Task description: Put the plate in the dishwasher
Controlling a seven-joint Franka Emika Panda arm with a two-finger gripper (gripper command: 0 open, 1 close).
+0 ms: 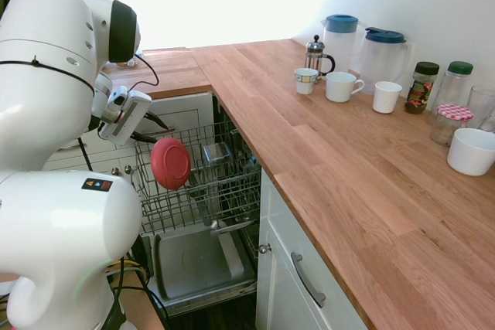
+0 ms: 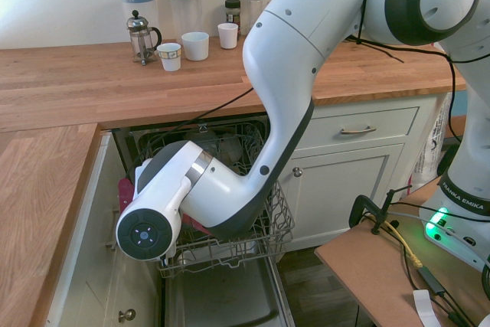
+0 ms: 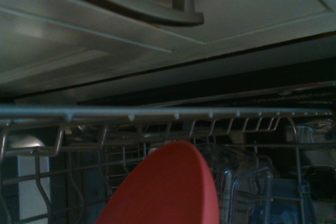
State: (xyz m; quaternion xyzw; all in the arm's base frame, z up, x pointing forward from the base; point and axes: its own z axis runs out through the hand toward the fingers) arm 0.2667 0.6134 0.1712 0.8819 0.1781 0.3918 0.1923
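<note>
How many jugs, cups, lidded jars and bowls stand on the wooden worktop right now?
Clear plastic jugs with blue lids: 2
White cups, one patterned: 3
Lidded glass jars: 3
Round white bowl: 1
Total: 9

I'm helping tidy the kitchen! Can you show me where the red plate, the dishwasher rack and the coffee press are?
the plate point(image 1: 170, 163): first exterior view, middle of its red face.
the dishwasher rack point(image 1: 232, 191): first exterior view, front wire wall.
the coffee press point(image 1: 315, 55): first exterior view, its glass body.
</note>
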